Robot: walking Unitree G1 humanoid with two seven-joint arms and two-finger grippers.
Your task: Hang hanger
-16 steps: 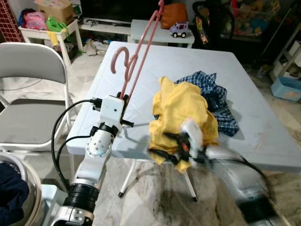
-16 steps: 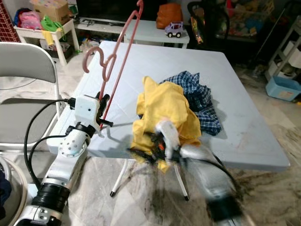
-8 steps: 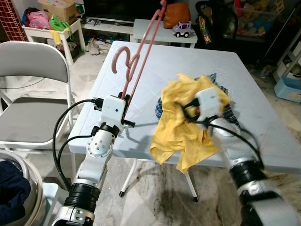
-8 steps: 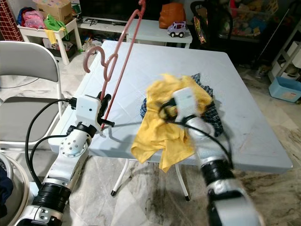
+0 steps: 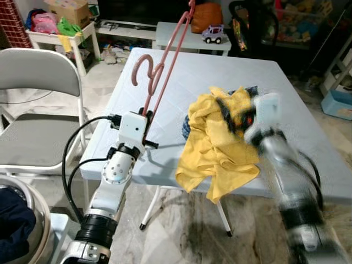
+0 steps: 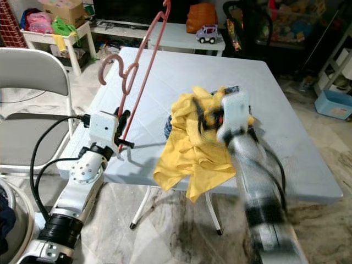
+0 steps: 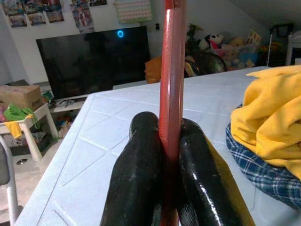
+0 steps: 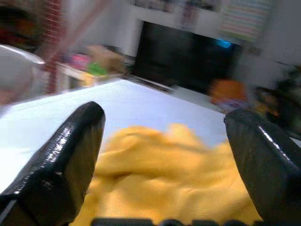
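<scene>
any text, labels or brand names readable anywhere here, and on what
No text can be read.
Posters on the wall above the TV: print too small and blurred.
Cardboard box: a marking, unreadable.
Pink hanger, yellow garment, plaid shirt, left gripper, right gripper: no lettering visible.

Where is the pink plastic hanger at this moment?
The pink plastic hanger stands upright in the left gripper, over the near left corner of the pale blue table, left of the yellow cloth.
</scene>
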